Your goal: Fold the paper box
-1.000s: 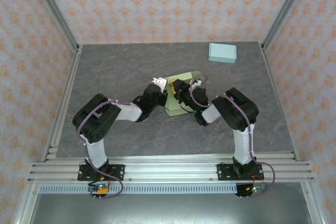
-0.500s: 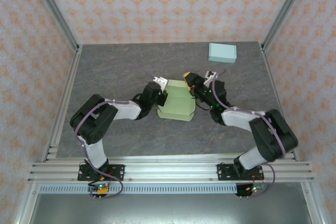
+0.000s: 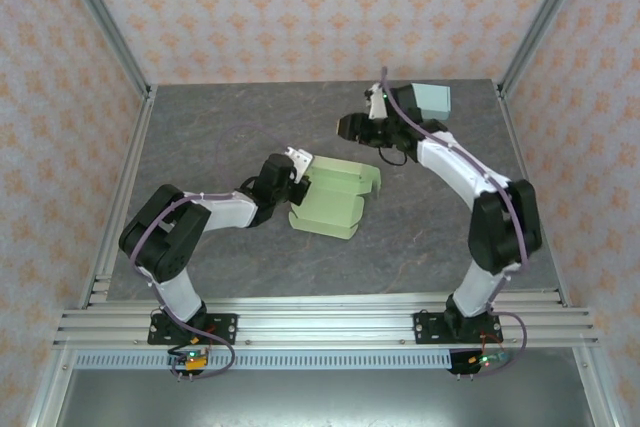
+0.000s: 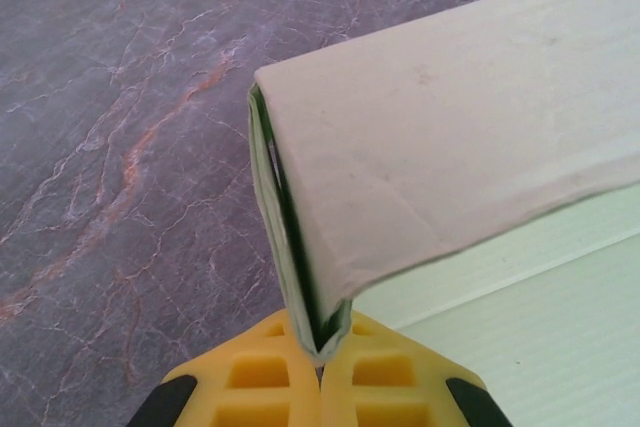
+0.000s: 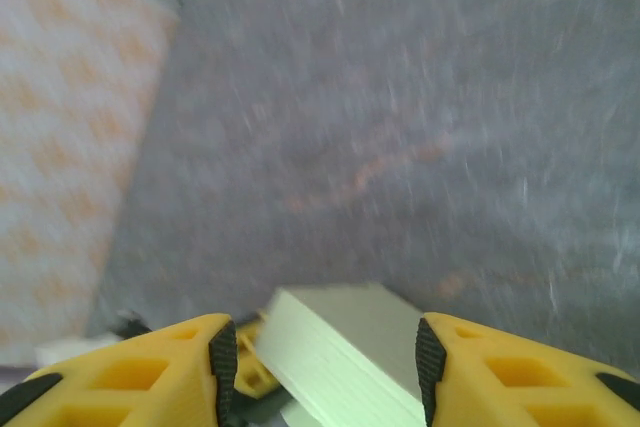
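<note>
The right gripper (image 3: 352, 127) has let go of the paper box (image 3: 335, 199) and moved off to the far side, where it hangs above the table (image 3: 200, 127) with its jaws apart and nothing between them. A second ago it was over the far left part of the box. The left gripper (image 3: 297, 167) stays clenched on the left edge of the box, and its wrist view shows the doubled flap (image 4: 300, 247) pinched between the fingertips. I judge that one fold is finished and the box is now held from one side only. It lies in the middle of the table. There is open room near and right of it, and the small blue box (image 3: 432, 99) in the far right corner is well apart.
</note>
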Controlling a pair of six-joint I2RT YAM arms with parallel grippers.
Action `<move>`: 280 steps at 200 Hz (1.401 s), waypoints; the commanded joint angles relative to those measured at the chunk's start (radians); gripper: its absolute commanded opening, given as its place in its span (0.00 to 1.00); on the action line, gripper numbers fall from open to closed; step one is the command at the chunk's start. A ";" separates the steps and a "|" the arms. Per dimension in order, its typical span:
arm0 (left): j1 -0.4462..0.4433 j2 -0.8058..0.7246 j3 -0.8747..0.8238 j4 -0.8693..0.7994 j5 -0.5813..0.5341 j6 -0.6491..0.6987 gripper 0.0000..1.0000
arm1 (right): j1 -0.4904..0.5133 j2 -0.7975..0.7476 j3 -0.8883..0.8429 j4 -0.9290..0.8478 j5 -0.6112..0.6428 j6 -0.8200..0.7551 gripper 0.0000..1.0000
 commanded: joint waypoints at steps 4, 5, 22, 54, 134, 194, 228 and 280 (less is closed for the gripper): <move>0.003 -0.001 -0.029 0.036 0.040 0.033 0.01 | 0.010 0.129 0.118 -0.288 -0.174 -0.245 0.52; 0.003 0.000 -0.030 0.038 0.041 0.033 0.01 | 0.012 0.134 0.123 -0.295 -0.176 -0.249 0.52; 0.003 0.027 -0.023 0.053 0.046 0.032 0.02 | 0.030 0.193 0.182 -0.363 -0.178 -0.297 0.56; 0.003 0.056 -0.008 0.090 0.053 0.015 0.06 | 0.050 0.253 0.207 -0.383 -0.142 -0.298 0.53; -0.004 0.138 0.002 0.209 0.033 -0.033 0.17 | 0.062 0.287 0.188 -0.345 -0.151 -0.201 0.39; -0.025 0.170 -0.015 0.269 0.038 -0.011 0.20 | 0.060 0.283 0.113 -0.265 -0.271 -0.133 0.37; -0.026 0.249 -0.028 0.342 0.040 -0.033 0.04 | 0.052 0.282 0.101 -0.271 -0.276 -0.157 0.40; -0.026 0.220 -0.058 0.376 0.012 -0.036 0.00 | 0.036 0.245 0.064 -0.192 -0.231 -0.083 0.45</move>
